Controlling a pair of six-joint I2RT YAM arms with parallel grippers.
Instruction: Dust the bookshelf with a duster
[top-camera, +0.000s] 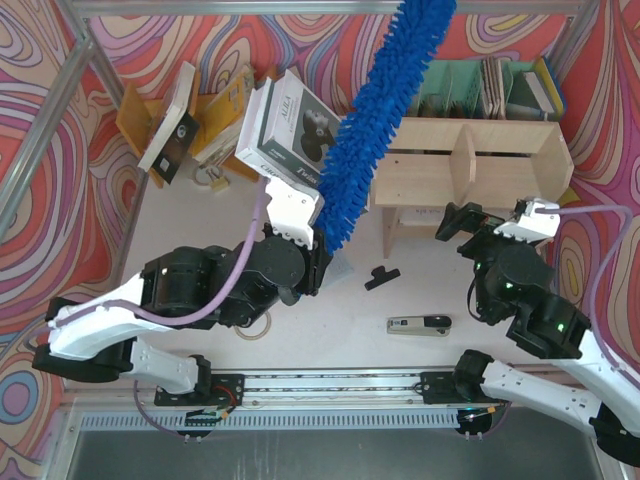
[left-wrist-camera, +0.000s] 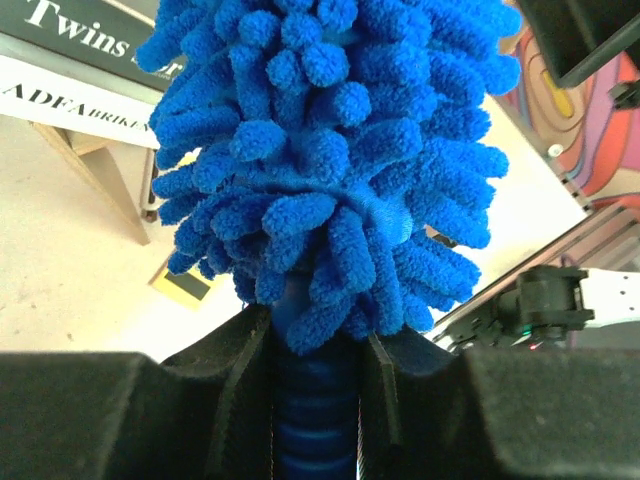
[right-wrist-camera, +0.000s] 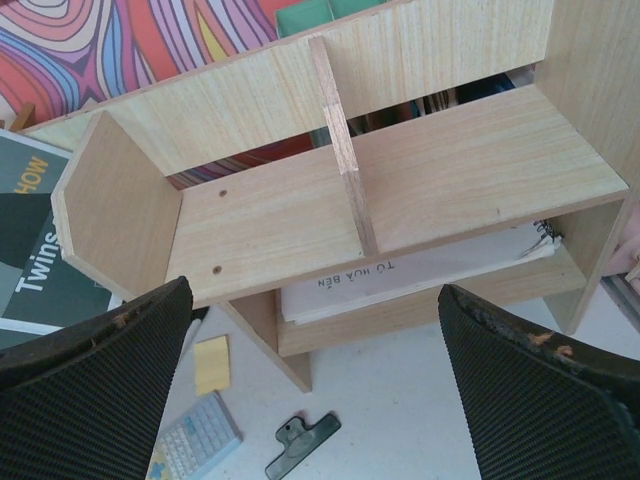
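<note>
the top of the duster runs out of the overhead frame, so we cannot see its tip. its slim handle is almost wholly buried: in the left wrist view the left gripper is clamped on the ribbed blue shaft, and only a short stretch shows between the pads, under the shaggy duster head that fills most of the frame. from above, the left gripper holds it slanting up and to the right, crossing the left end of the bookshelf. we cannot tell whether the strands touch the wood.

the right gripper hovers in front of the shelf with its fingers spread wide and nothing between them. its own camera looks between those fingers at the bookshelf and shows a bare upper level split by one divider, and flat papers lying on the lower level.

that view also gives us a calculator, cut by the frame edge, and a yellow note on the table. the black clip appears there and from above. a grey book stands just left of the duster, its title only partly readable.
</note>
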